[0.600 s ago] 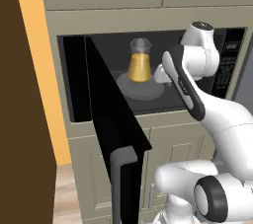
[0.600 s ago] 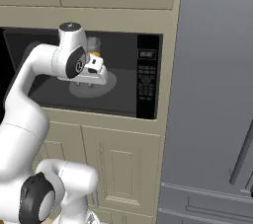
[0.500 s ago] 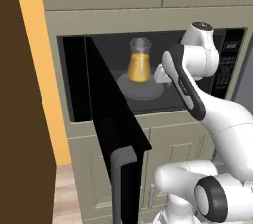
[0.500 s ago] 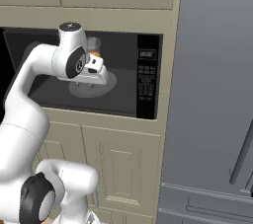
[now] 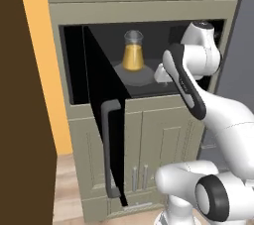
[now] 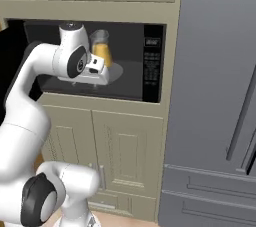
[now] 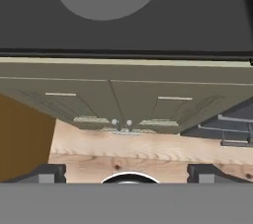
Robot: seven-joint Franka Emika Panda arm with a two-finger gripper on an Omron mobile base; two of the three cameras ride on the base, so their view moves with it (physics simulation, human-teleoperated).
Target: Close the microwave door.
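At the front of the open cavity, the tool (image 6: 96,73) hangs just before the microwave's lower lip, pointing downward toward the beige cabinet doors (image 7: 113,102) and the wooden floor (image 7: 148,151) below. Its two dark fingertips (image 7: 47,172) sit far apart at the lower corners of the hand view, so the tool is spread wide and pinches nothing.

The microwave door (image 5: 101,120) stands swung fully outward on the left side of the cavity, roughly edge-on to the left base view, with its vertical bar handle (image 5: 110,149) facing the near side. The tool is well apart from the door, off to its right, touching neither panel nor handle.

Inside, a glass flask (image 5: 133,53) of amber liquid rests on the grey turntable (image 5: 136,74) toward the far wall, clear of the door's swing.

By my judgement the task has hardly begun: the door is wide open and no contact has been made. What remains is to bring the tool leftward to the door's outer face and push it round until it shuts against the control panel (image 6: 151,66) side.
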